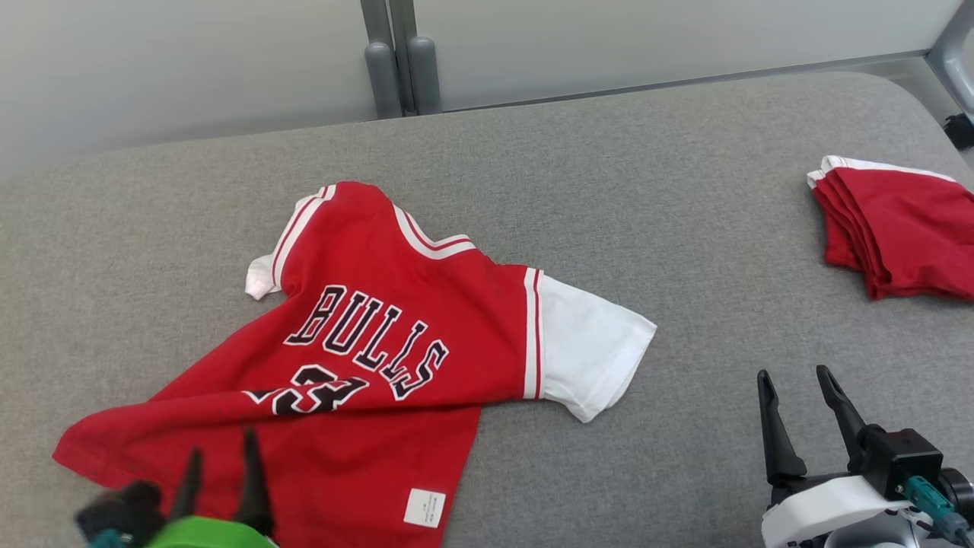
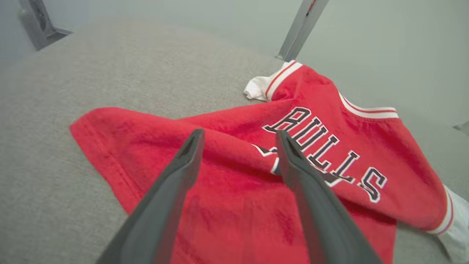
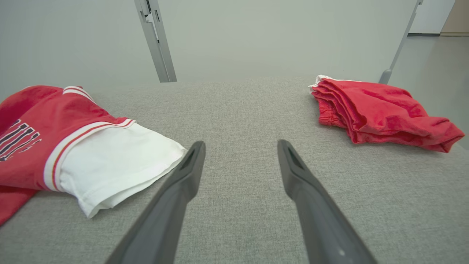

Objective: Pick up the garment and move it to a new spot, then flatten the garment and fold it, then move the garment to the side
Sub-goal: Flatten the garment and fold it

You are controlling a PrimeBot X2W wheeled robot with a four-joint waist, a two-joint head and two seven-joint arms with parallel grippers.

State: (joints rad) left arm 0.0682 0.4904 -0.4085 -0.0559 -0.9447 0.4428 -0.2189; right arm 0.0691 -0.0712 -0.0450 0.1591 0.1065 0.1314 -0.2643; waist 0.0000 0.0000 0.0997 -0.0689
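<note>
Hovering with jaws spread: left gripper [image 2: 240, 135] over the jersey [image 1: 396, 327], right gripper [image 3: 241, 144] between sleeve [image 3: 117, 161] and folded pile [image 3: 381, 113].

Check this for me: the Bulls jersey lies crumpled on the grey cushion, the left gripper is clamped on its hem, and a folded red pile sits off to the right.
One thing is wrong: the left gripper is not clamped on the hem; the left wrist view shows its fingers spread open over the jersey. The rest stands.
</note>
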